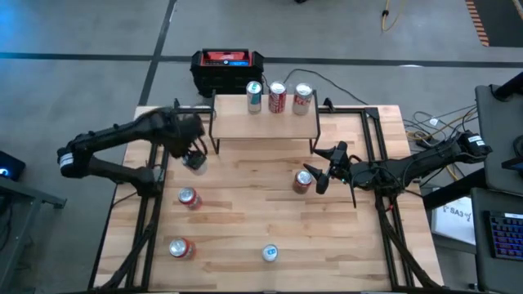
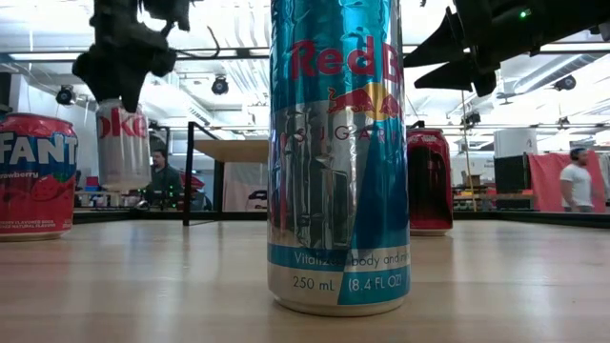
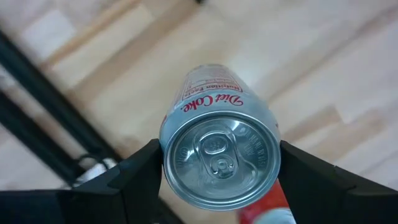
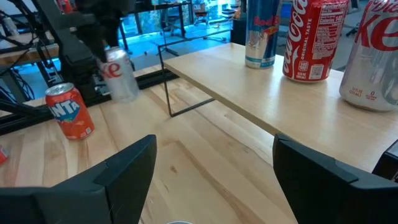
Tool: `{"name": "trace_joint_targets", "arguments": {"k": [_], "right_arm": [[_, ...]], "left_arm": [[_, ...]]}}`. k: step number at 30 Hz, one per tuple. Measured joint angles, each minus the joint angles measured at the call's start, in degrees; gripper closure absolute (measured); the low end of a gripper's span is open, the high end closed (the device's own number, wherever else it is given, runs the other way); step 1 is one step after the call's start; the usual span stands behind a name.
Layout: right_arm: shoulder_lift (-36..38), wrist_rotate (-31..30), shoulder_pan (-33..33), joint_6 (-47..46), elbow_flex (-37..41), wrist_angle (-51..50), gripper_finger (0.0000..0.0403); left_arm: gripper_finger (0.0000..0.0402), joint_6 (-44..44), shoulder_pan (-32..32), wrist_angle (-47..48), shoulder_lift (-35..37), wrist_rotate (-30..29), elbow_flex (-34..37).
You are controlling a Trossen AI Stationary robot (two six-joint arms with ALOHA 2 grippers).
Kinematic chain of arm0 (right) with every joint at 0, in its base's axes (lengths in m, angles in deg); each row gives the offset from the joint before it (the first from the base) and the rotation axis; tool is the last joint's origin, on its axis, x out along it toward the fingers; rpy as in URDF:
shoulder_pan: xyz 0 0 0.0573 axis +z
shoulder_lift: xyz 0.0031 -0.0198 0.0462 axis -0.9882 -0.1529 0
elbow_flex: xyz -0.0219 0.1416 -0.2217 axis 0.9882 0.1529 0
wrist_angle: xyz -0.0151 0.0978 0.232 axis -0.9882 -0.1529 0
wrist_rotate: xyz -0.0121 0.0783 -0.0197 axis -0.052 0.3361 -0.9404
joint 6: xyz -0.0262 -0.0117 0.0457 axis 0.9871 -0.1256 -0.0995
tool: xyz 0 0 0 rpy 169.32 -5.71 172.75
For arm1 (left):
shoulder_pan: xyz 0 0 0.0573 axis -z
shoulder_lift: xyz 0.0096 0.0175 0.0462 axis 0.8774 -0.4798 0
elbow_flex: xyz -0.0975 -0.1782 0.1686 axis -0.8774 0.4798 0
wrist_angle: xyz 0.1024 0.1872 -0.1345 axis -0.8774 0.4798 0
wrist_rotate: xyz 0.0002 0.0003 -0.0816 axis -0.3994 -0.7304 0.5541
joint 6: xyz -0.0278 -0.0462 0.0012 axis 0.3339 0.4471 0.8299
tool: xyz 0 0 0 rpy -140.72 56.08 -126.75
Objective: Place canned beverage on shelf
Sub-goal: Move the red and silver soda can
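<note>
My left gripper (image 1: 194,157) is shut on a silver Diet Coke can (image 3: 219,158), held in the air just off the shelf's left end; it also shows in the low view (image 2: 122,143). The shelf (image 1: 263,121) is a light wooden board on thin black legs at the table's far middle. It bears a Red Bull can (image 1: 254,96), a Coca-Cola can (image 1: 277,98) and a Diet Coke can (image 1: 302,98). My right gripper (image 1: 323,169) is open and empty, beside a red can (image 1: 303,180) that stands on the table in front of the shelf's right end. My left gripper pinches the Diet Coke can's side wall near its top rim (image 3: 166,163) between its two fingers (image 3: 134,174), one on each side. The fingers come from above, pointing down along the can. The can hangs about upright below them, its bottom (image 2: 124,183) clear of the table.
A Fanta can (image 1: 189,198), another red can (image 1: 181,248) and a Red Bull can (image 1: 270,253) stand on the table's near half. A black-and-red box (image 1: 227,67) sits behind the shelf. Black frame rails (image 1: 377,143) run along the table's sides. People show in the room beyond.
</note>
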Motion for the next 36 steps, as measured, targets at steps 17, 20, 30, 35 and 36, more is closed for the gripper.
{"name": "trace_joint_targets", "arguments": {"k": [17, 20, 30, 35, 36], "right_arm": [[0.0, 0.01, 0.0, -0.04, 0.0, 0.01, 0.0103], [0.0, 0.0, -0.01, 0.01, 0.0, 0.01, 0.0103], [0.0, -0.01, -0.01, 0.0, 0.0, 0.01, 0.0103], [0.0, -0.01, -0.02, 0.0, 0.0, 0.01, 0.0103], [0.0, 0.0, -0.01, -0.01, 0.0, 0.01, 0.0103]], "left_arm": [[0.0142, 0.22, 13.59, -2.11, -22.37, -0.71, -19.78], [0.0142, -3.69, 13.67, 0.46, -28.5, -1.63, -27.5], [0.0142, -15.77, 13.91, 4.44, -44.73, -3.38, -48.79], [0.0142, -21.11, 14.15, 4.64, -52.02, -3.2, -57.36], [0.0142, -22.2, 14.23, 4.88, -53.52, -2.9, -59.11]]}}
